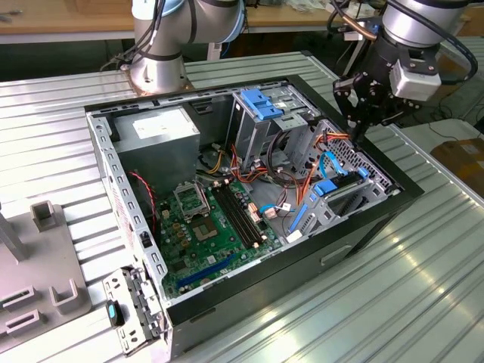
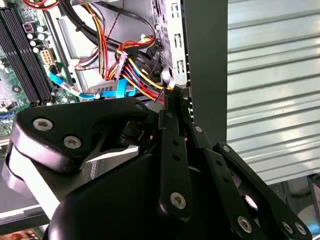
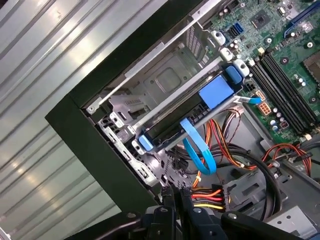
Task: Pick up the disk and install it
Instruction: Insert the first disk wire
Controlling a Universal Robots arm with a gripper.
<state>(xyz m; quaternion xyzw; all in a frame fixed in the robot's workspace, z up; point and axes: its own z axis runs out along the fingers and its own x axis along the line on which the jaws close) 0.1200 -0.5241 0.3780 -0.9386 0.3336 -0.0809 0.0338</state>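
Jaws are sitting pressed together w/ nothing between them: the gripper (image 1: 357, 127) is hanging empty over the open computer case (image 1: 302, 253), near its wall on the exterior view's right. In both wrist views the closed fingertips (image 2: 172, 95) are pointing down by a bundle of red, yellow and orange wires (image 3: 207, 192), close to the case's dark edge.

Just beyond the tips, the disk (image 3: 192, 107) is lying in the metal drive bay (image 3: 165, 80) inside the case, blue tabs showing at both ends and a blue patch on top. A flat blue cable (image 3: 197, 147) is looping just beside it; can't tell if it's plugged in. In the exterior view the disk (image 1: 336, 187) is showing as a dark slab w/ blue bits by the perforated bay wall.

Judging from this: the disk is already looking seated in the bay and the gripper is apart from it, so pick and install are looking mostly done. Can't tell if it's fully latched.

Further out, the green motherboard (image 1: 212, 227) is filling the case floor, and a paler blue bracket (image 1: 261, 106) is standing at the far side.
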